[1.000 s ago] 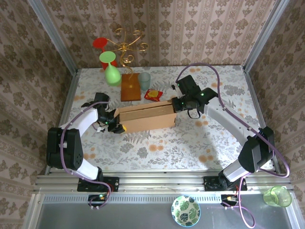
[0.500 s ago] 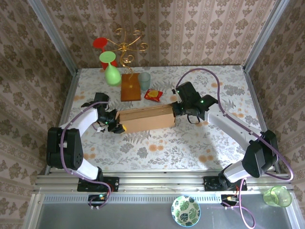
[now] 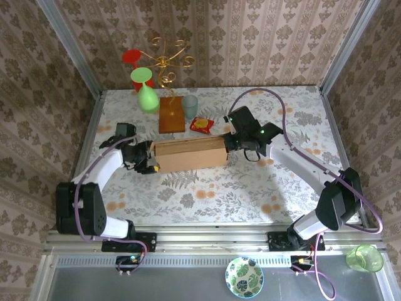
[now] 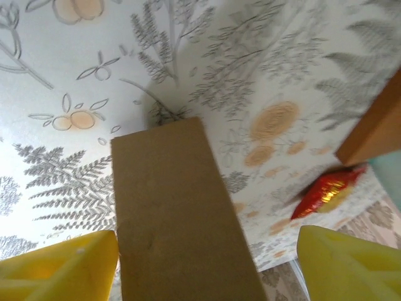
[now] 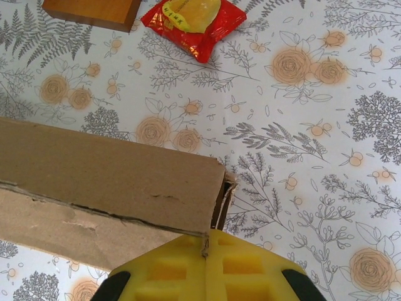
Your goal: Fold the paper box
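Since a second ago the left pincer (image 3: 145, 164) has drawn back a little toward the left and spread its jaws wider, and the right pincer (image 3: 230, 143) has stayed at the far right end of the paper box (image 3: 191, 153), whose top flap lies down flat.

From the left wrist, the left pincer (image 4: 207, 269) stands spread with the narrow left end of the box (image 4: 175, 207) between its yellow fingers (image 4: 62, 266). One finger sits just beside the cardboard and the other well apart from it.

From the right wrist, the right pincer (image 5: 207, 269) is pressed together, its tips at the right-hand corner of the box (image 5: 100, 182), where a ragged seam runs along the long edge and a dark slot shows at the end. Whether any cardboard is caught between the fingers cannot be told.

From above, the box lies lengthwise across the middle of the tabletop (image 3: 250, 188), between the two arms. Behind its far long edge, near but apart, lie a red packet (image 3: 201, 125) and a wooden slab (image 3: 171, 114), with a grey-green cup (image 3: 189, 105) beside the slab. On the near side of the box the patterned tabletop lies bare up to its front edge, and the right-hand stretch beyond the right arm is bare as well.
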`<state>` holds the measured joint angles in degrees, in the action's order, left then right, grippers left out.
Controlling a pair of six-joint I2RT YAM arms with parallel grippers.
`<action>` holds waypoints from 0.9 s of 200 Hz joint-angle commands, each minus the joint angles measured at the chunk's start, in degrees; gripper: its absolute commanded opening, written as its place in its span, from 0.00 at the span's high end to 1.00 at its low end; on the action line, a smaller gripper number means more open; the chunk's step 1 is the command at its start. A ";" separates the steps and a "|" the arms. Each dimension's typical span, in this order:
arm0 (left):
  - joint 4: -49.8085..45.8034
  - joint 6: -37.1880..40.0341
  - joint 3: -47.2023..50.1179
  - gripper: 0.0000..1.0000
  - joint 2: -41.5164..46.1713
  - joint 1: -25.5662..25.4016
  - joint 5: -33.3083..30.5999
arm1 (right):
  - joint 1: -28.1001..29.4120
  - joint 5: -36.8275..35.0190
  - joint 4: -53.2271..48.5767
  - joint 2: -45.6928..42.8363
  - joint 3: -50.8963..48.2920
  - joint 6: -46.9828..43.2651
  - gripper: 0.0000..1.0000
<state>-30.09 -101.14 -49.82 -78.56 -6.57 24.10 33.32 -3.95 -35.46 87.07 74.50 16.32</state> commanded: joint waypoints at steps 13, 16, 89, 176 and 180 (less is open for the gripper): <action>-0.17 6.21 2.23 0.26 5.91 1.20 -3.60 | 0.83 -0.49 -5.62 2.74 2.43 0.12 1.00; -0.35 6.46 2.35 0.26 6.29 1.39 -3.74 | 0.86 -0.52 -5.73 2.83 2.62 0.12 1.00; -15.18 34.70 -6.28 0.40 15.87 4.89 -18.36 | 1.40 -1.11 -8.09 5.33 6.31 0.57 1.00; -13.04 93.57 -4.88 0.64 26.68 -0.30 -3.75 | 1.44 -0.31 -10.17 6.52 8.64 -0.83 1.00; -12.76 94.39 -4.82 0.63 26.62 -0.45 -3.36 | 1.40 -0.44 -10.24 6.60 8.79 -0.90 1.00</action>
<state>-41.04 -22.63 -55.61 -51.24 -5.87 15.62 34.17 -4.34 -41.63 91.90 81.82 16.29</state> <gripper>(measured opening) 0.354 0.043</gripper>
